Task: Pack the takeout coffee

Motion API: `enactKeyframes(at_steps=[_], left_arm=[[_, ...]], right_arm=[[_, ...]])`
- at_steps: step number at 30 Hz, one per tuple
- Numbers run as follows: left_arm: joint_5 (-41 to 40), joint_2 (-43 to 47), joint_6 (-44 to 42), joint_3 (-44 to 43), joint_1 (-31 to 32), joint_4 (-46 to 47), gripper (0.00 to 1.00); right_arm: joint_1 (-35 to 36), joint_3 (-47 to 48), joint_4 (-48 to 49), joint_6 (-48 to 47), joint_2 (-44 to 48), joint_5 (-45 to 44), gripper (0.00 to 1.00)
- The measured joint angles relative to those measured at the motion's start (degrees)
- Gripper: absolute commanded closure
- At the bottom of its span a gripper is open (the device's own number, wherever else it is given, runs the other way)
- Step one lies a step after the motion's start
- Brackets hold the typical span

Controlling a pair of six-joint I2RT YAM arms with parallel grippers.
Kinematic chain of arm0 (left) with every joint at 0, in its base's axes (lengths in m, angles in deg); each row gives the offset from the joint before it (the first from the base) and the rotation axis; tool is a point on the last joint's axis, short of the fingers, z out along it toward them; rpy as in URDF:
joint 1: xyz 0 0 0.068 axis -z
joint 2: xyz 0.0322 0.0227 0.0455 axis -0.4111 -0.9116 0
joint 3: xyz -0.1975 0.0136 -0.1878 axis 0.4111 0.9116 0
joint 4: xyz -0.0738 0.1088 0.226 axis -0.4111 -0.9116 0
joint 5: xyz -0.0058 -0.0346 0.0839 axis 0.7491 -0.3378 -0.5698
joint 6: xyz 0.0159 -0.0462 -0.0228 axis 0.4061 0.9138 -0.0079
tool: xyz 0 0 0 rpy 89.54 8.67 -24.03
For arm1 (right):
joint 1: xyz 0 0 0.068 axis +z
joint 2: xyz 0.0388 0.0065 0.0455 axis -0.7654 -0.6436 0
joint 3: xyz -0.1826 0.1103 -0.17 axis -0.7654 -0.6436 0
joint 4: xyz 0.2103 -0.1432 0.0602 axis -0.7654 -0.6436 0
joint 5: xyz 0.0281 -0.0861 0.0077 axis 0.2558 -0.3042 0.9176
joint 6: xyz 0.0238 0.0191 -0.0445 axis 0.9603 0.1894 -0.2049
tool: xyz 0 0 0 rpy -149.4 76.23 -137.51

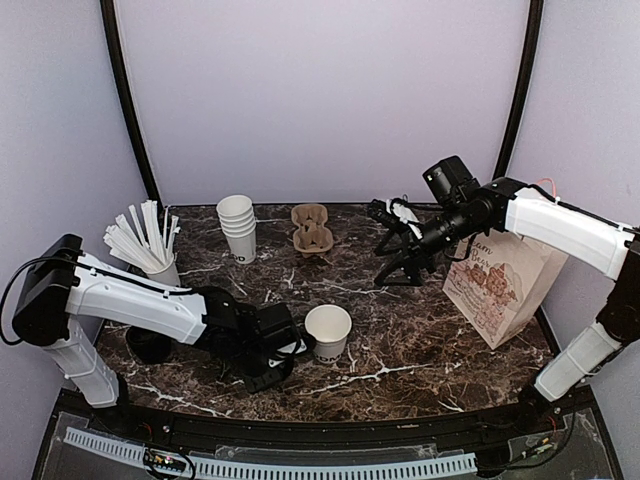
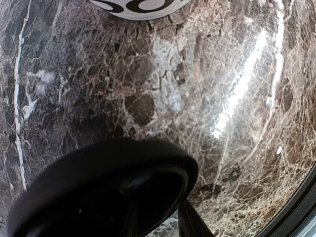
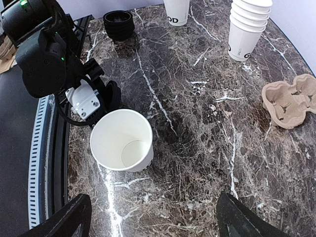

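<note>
We see the cup [image 1: 328, 330] standing straight up on the counter [image 1: 420, 350], with its mouth open and no top on it. It is just to the right of the left fingers [image 1: 278, 358], which are closed part way on a black lid [image 2: 106, 192]. We think the lid must go across and down onto the cup. The left arm is much nearer. The right fingers [image 1: 395, 258] hang wide open and empty, well apart, by the paper bag [image 1: 500, 285]. The right wrist view looks down into the cup; the left wrist view shows only its lettered side at the top edge
</note>
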Motion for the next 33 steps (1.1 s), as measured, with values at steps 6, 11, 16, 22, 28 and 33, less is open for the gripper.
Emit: enactKeyframes(at_steps=[6,11,16,22,28,33], left_arm=[[0.9,1.3,-1.0,0.1,0.0,1.0,0.63],[1.5,5.2,-1.5,0.3,0.0,2.7,0.62],[1.5,5.3,-2.1,0.8,0.0,3.9,0.62],[1.5,4.4,-2.9,0.9,0.0,4.4,0.62],[1.7,4.0,-4.5,1.0,0.5,5.1,0.60],[1.3,1.5,-5.0,1.0,1.1,5.3,0.67]], right_arm=[[0.0,-0.1,0.1,0.4,0.0,0.0,0.11],[0.0,-0.2,0.1,0.7,0.0,0.0,0.11],[0.0,-0.2,0.1,0.8,-0.1,0.1,0.11],[0.0,-0.2,0.1,0.9,-0.2,0.0,0.11],[0.0,-0.2,0.1,1.0,-0.2,0.1,0.11],[0.0,-0.2,0.1,1.0,-0.2,0.1,0.11]])
